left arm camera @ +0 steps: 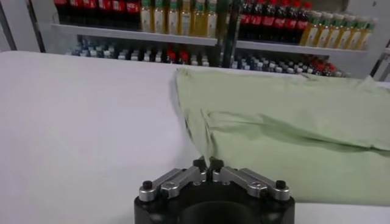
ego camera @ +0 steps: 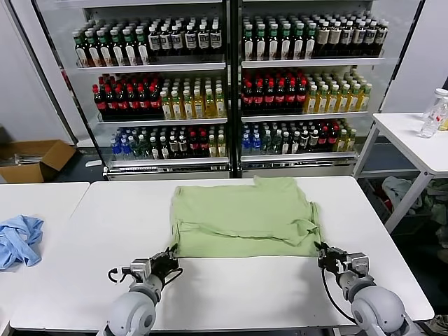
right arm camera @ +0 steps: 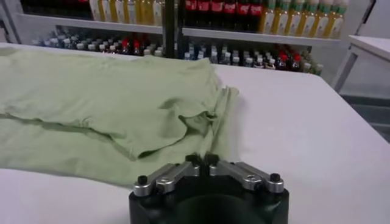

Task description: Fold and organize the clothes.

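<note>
A light green shirt lies flat on the white table, plain side up, with its sleeves folded in over the body. No print shows. My left gripper is at the shirt's near left corner, its jaws shut on the hem there; the left wrist view shows the gripper and the shirt. My right gripper is at the near right corner, jaws shut on the hem; the right wrist view shows the gripper and the shirt. Both grippers sit low at the table.
A blue cloth lies on the adjoining table at the left. Glass-door drink fridges stand behind the table. A small white side table with a bottle is at the right. A cardboard box sits on the floor at the far left.
</note>
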You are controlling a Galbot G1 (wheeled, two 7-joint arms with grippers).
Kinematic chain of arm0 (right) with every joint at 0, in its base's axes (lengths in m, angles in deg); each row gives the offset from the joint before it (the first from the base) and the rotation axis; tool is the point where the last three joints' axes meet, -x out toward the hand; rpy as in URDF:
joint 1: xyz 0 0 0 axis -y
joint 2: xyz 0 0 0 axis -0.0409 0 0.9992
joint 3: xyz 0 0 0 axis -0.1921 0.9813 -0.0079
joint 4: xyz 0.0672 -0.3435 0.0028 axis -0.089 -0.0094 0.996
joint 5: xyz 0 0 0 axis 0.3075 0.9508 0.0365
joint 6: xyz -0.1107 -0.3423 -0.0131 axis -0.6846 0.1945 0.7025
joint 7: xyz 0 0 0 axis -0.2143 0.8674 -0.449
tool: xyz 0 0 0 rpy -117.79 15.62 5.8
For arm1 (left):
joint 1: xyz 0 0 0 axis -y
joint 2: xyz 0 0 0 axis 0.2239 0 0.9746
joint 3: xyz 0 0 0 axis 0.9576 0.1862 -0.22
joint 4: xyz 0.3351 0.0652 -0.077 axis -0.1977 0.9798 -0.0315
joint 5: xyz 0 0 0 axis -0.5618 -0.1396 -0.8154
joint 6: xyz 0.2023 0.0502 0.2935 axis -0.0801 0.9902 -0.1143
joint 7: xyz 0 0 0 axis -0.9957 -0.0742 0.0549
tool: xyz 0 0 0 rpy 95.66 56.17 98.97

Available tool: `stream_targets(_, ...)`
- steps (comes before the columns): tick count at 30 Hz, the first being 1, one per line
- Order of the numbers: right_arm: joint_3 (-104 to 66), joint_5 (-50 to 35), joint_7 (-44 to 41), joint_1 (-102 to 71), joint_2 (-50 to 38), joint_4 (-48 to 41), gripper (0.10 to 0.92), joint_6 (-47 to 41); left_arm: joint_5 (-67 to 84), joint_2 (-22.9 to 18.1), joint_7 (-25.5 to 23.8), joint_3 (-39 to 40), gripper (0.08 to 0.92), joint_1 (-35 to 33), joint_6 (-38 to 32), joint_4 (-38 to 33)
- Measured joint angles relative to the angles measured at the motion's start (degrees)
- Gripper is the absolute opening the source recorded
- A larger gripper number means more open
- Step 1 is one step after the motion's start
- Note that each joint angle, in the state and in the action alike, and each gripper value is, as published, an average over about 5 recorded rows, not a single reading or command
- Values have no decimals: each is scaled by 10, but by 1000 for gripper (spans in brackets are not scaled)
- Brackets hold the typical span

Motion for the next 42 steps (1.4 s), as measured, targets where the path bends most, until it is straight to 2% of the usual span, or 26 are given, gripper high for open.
stream_targets(13,-79,31,-1,-171,6,126,121,1,14,3,10,-84,98,-145,22,-122)
stream_targets(16,-90,41,5,-190,8,144,188,-5,10,6,11,-104,128,-176,26,-151)
stream_targets(23,-90,34,25,-160,-1,149,387,-6,1,20,11,-131,324,-200,22,-187)
stream_targets(29,-36,12,39,-34,-3,87,560,-15,12,36,17,-128,497,-155,9,-168)
stream_targets(36,67,-6,41,167,24,-59,762,-30,29,39,23,-86,679,-27,3,-73)
stream_targets(40,126,-11,38,275,48,-153,816,-36,32,33,24,-47,786,58,1,2)
stream_targets(42,152,-13,37,324,61,-198,820,-38,32,30,25,-27,809,98,1,38)
